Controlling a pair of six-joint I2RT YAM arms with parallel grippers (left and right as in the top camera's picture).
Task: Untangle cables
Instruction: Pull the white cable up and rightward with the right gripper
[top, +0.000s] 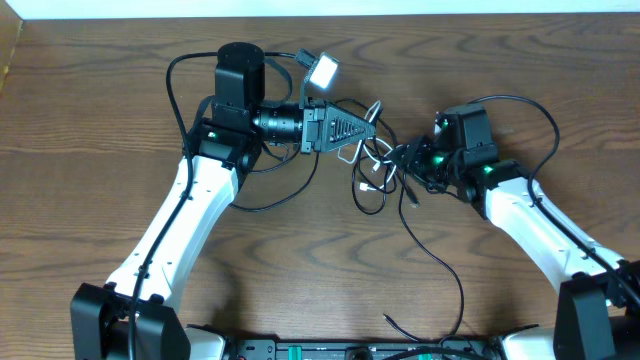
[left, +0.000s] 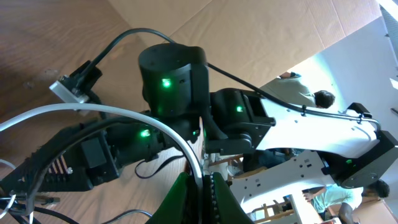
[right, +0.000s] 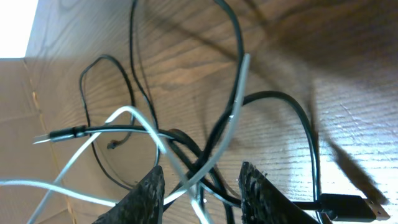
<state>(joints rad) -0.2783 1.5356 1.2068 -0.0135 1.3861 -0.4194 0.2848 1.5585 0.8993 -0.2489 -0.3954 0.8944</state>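
Black cable (top: 441, 262) and white cable (top: 360, 180) tangled in one knot (top: 385, 160) hanging above the tabletop (top: 300, 260) from the left gripper. Out of the knot, toward the near edge, one long black tail, loose and flat. On the left side of the knot, small white loops. Long way of the knot: back to front, between the two arms.

Just left of the knot, the left gripper (top: 372, 122), pointing right at it. Fingers (left: 180, 199) pressed tight together, with the white cable running down into the pinch, so most likely holding that white cable.

Just right of the knot, the right gripper (top: 410, 165), about as near as the left one. Seen from its own wrist: fingers (right: 149, 199) about half apart, with black and white strands crossing in the gap, close to both sides but not squeezed. Cannot tell for sure about touching.

Best guess for the next move: close on a black strand right of the knot, then soon open again, with the white one kept back on the left.
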